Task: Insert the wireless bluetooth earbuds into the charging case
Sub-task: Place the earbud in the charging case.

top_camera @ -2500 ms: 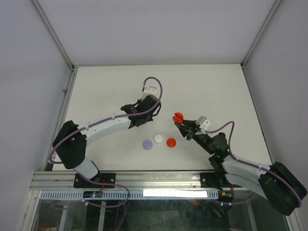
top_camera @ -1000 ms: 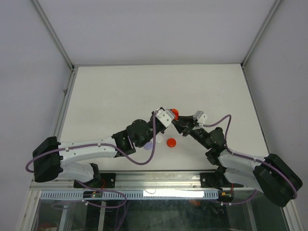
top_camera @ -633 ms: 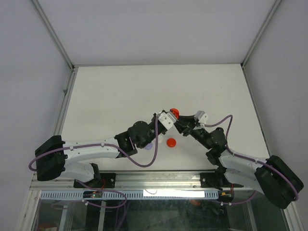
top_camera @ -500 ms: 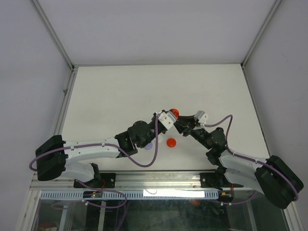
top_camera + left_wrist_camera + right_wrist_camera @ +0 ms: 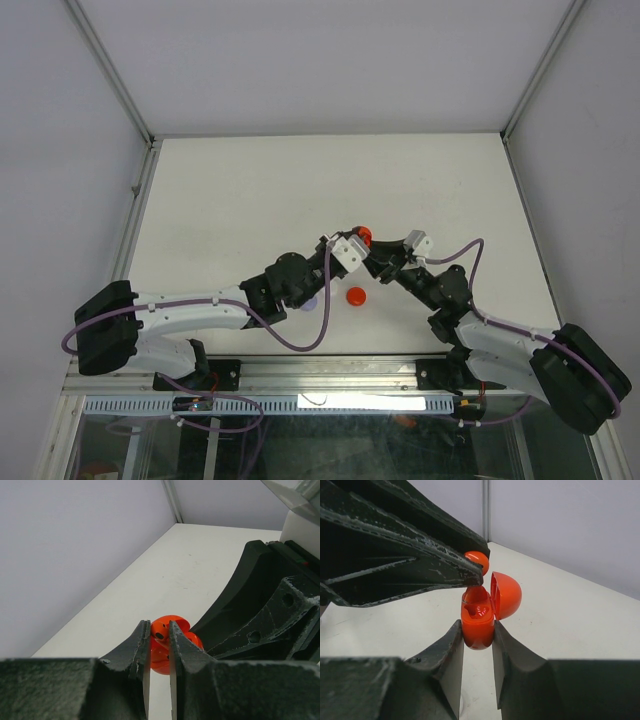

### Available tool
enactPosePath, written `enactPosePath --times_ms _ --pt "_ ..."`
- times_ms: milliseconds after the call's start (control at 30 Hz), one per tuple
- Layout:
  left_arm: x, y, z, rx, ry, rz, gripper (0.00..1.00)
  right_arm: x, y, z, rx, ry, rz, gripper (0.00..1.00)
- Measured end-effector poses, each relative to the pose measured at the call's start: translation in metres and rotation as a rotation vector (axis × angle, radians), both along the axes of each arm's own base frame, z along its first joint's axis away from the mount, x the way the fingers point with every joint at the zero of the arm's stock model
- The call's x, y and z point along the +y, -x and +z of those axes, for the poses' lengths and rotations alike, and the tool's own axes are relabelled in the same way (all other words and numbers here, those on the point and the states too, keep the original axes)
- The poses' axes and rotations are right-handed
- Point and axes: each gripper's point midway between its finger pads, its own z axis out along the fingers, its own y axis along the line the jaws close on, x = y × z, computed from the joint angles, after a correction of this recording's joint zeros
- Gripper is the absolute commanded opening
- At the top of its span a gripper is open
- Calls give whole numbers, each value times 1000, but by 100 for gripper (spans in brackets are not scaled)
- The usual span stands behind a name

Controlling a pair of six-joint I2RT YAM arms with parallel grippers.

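The left hand (image 5: 159,629) clamps the red earbud (image 5: 478,560); the right hand (image 5: 477,636) clamps the open red charging case (image 5: 479,615), earbud at 12 o'clock of its cavity. Align bud over socket, lower slowly, release once seated

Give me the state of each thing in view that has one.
small red plastic charging case: lid open, held up.
tiny red plastic earbud: gripped, just above the case, not seated.
left gripper: jaws shut on the earbud.
right gripper: jaws shut on the case.
round red puck: lying flat, untouched.
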Motion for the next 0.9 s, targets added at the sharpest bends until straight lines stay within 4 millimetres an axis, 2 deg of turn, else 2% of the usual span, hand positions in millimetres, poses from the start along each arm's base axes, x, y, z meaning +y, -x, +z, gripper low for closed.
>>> enactPosePath --times_ms 267,900 --pt "0 -2 -11 -13 -46 4 10 0 0 -2 4 5 1 0" --pt "-3 5 -12 -70 -106 -7 11 0 1 -2 9 5 3 0"
